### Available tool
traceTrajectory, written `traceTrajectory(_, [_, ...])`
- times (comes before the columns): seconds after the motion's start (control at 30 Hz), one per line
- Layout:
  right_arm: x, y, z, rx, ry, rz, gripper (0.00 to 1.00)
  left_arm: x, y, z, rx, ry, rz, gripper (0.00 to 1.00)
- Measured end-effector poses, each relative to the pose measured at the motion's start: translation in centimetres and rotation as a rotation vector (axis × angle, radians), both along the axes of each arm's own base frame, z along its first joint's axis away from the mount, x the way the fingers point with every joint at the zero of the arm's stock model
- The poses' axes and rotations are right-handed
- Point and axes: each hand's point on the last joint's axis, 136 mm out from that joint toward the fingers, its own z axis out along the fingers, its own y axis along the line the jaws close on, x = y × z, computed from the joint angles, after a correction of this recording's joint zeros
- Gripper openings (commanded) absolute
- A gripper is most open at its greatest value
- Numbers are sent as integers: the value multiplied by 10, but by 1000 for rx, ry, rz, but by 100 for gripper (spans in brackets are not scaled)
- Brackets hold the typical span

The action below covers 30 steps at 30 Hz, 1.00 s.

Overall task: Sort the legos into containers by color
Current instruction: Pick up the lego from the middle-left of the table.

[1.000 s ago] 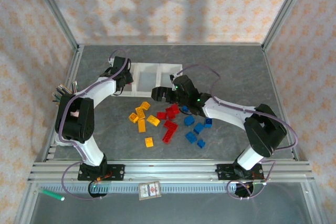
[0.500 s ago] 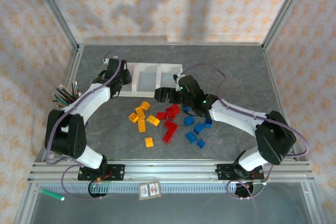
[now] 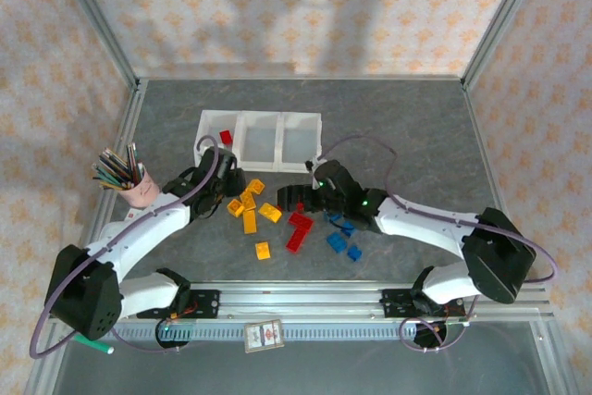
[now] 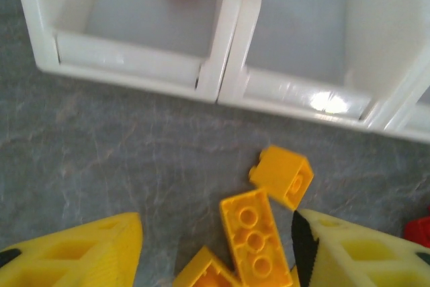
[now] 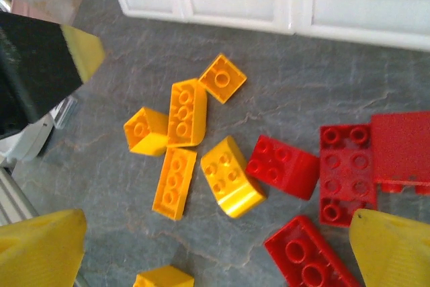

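Legos [image 3: 269, 213] lie loose near containers [image 3: 259, 114] (one red inside).

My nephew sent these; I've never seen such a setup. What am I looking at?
Two white-and-black robot arms are bolted to a grey table. The wide picture looks down from above; the two close-ups come from cameras on each wrist, yellow fingers at the bottom corners. The left gripper and right gripper are open, holding nothing. Loose yellow bricks, red bricks and blue bricks, plastic toys, lie before a white three-compartment plastic tray; one red brick lies in its left compartment. A pink cup of pencils stands at the left.
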Motion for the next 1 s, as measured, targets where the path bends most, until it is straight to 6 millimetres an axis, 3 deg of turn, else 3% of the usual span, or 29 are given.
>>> traceTrajectory(0.23, [-17,9,-7,2,10,11,100,-27,-20,-32,7,87,-76,75])
traceTrajectory(0.53, [-15,6,-10,17,14,-27,100,-30,-21,-65,58,172,-90,77])
traceTrajectory(0.73, [-13,5,-11,11,9,-38,100,-28,-27,-69,50,168,-102,70])
traceTrajectory(1.0, [-13,4,-11,11,7,-41,100,-36,-39,-70,48,175,-128,52])
